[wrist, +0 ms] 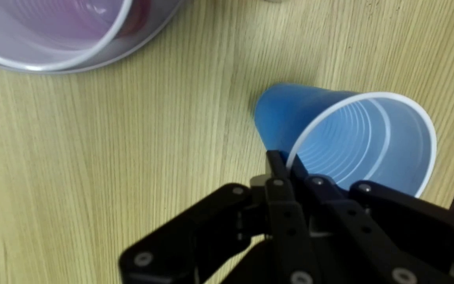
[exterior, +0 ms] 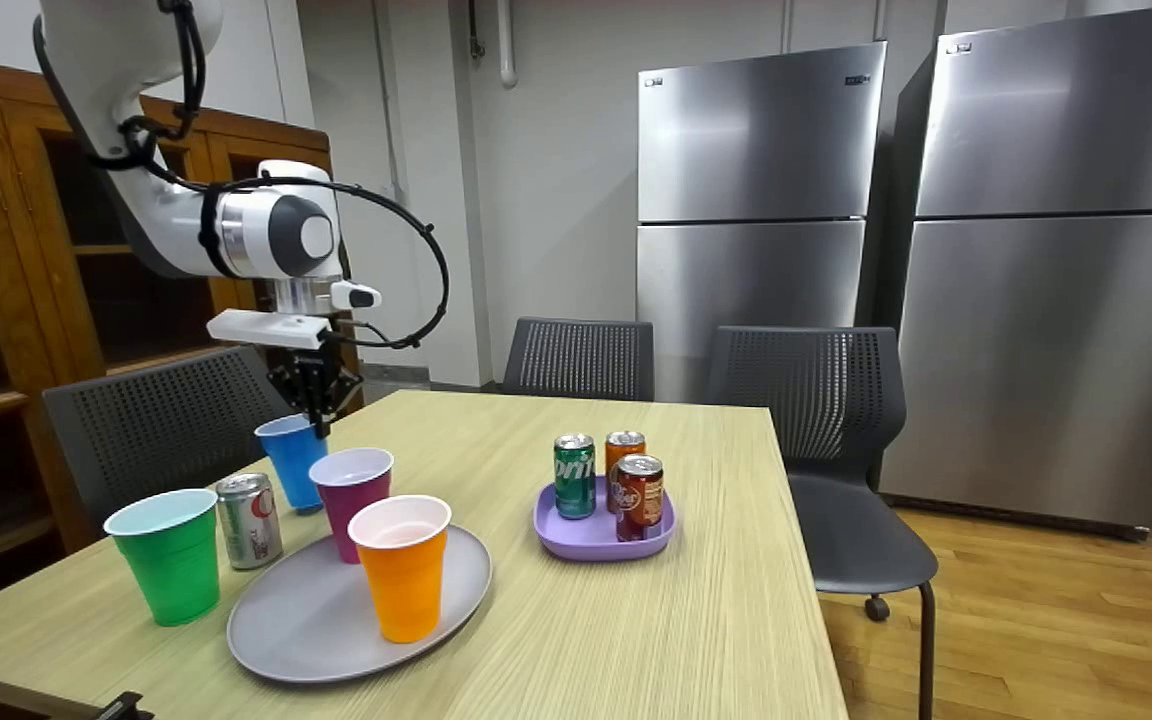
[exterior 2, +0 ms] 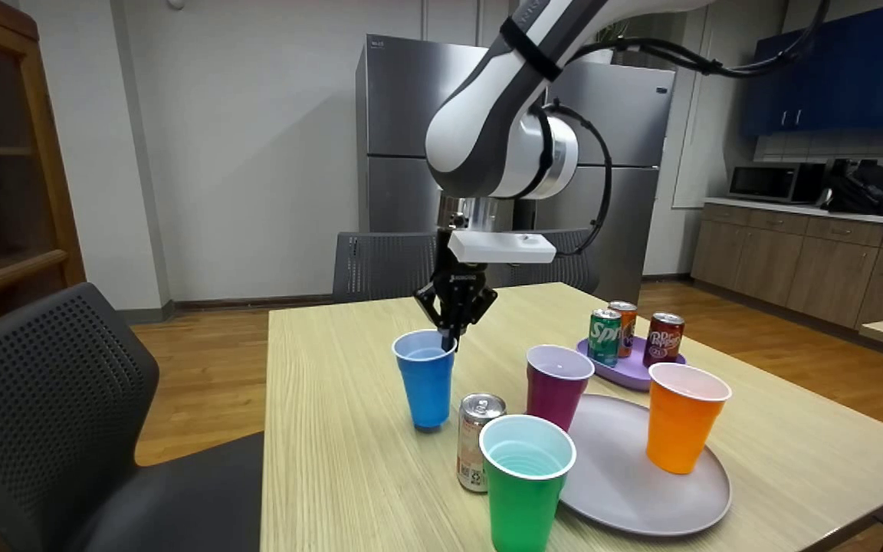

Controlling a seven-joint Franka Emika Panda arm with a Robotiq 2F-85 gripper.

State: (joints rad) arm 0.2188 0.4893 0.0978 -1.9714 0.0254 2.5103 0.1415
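The rim of the blue cup (exterior 2: 425,387) occupies the gap of your end effector (wrist: 287,164). In the wrist view, you have open worktop (wrist: 132,165) left of this cup. The silver can (exterior: 251,525) blocks your low path between the blue and green cups (exterior: 171,560). The purple cup (exterior: 351,500) and orange cup (exterior: 406,580) obstruct low passes across the plate (exterior: 296,610). A bare strip separates plate and tray (exterior: 591,545); soda cans (exterior: 638,502) stand in the tray.

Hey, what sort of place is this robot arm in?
Probably an office break room or shared kitchen. The clues are two stainless-steel refrigerators, a microwave and several matching dark office-style chairs.
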